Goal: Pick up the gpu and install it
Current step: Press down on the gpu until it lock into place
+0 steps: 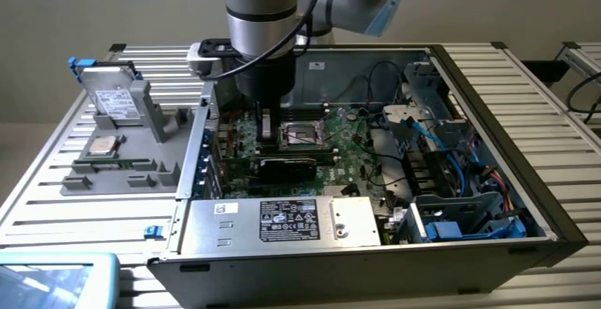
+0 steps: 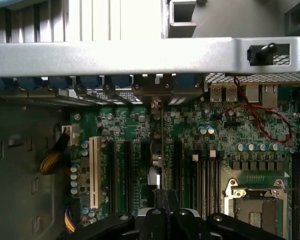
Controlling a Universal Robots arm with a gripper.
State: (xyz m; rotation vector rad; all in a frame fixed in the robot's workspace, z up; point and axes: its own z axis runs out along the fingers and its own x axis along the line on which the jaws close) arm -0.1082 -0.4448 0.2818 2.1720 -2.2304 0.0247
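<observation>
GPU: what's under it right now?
Under the gpu, held edge-on by the shut gripper, lies the green motherboard with black expansion slots. The slot directly beneath is covered by the card.

1. gpu (image 1: 286, 167): black cooler face, green board edge.
2. motherboard (image 2: 125, 130): green, silver solder dots, black slots, one white slot (image 2: 94, 172).
3. tool (image 2: 162, 202): black.
4. robot arm (image 1: 263, 6): silver-grey tube, black ring band, light-blue joint cap (image 1: 385, 10).
5. computer case (image 1: 507, 182): dark grey outside, bare grey metal inside.
6. power supply (image 1: 281, 221): silver box, black label with white print.
7. cables (image 1: 469, 175): blue; red-black twisted pair (image 2: 262, 117); yellow bundle (image 2: 52, 160).
8. hard drive (image 1: 115, 101): silver, white label.
9. holder tray (image 1: 122, 168): plain grey.
10. counter (image 1: 526, 91): silver, ribbed stripes.
</observation>
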